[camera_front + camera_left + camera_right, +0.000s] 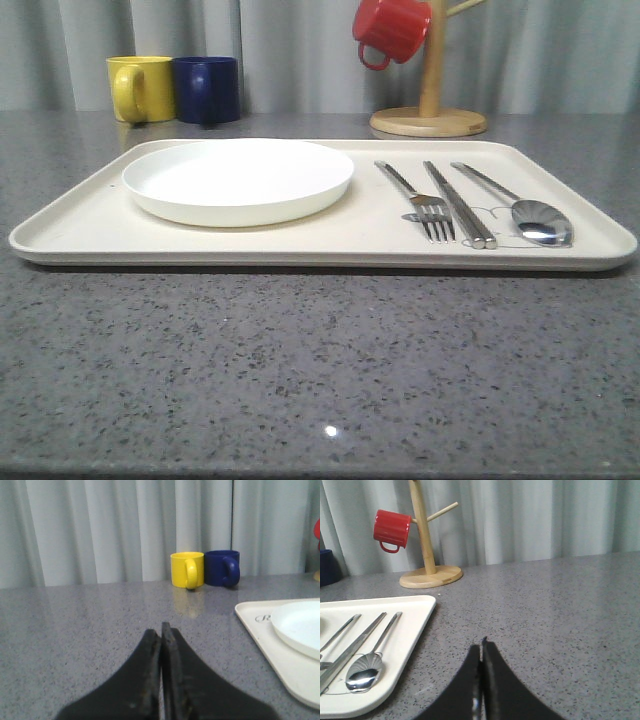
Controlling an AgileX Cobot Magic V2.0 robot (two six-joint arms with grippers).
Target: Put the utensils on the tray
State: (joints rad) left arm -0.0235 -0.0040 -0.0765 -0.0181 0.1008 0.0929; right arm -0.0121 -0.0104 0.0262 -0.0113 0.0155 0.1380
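Nearest the front camera lies bare speckled grey worktop (320, 370), and on it the cream tray (90, 235), the landmark for everything else. On the tray's right half rest 3 shiny metal utensils side by side, handles pointing away: the fork (420, 200) nearest the plate, the pair of chopsticks (460, 205) just beside it, and the spoon (520, 205) closest to the tray's right edge. The round white plate (238, 180) sits on the tray's left half. Beyond the tray's far left corner stand a yellow mug (140, 88) and a dark blue mug (207, 88), touching. Beyond its far right corner stands a wooden mug tree (430, 95) with a red mug (392, 30) hung on it. The left tool (161, 630) hovers over worktop left of the tray, fingers pressed together and holding nothing; the right tool (482, 647) does likewise right of the tray.
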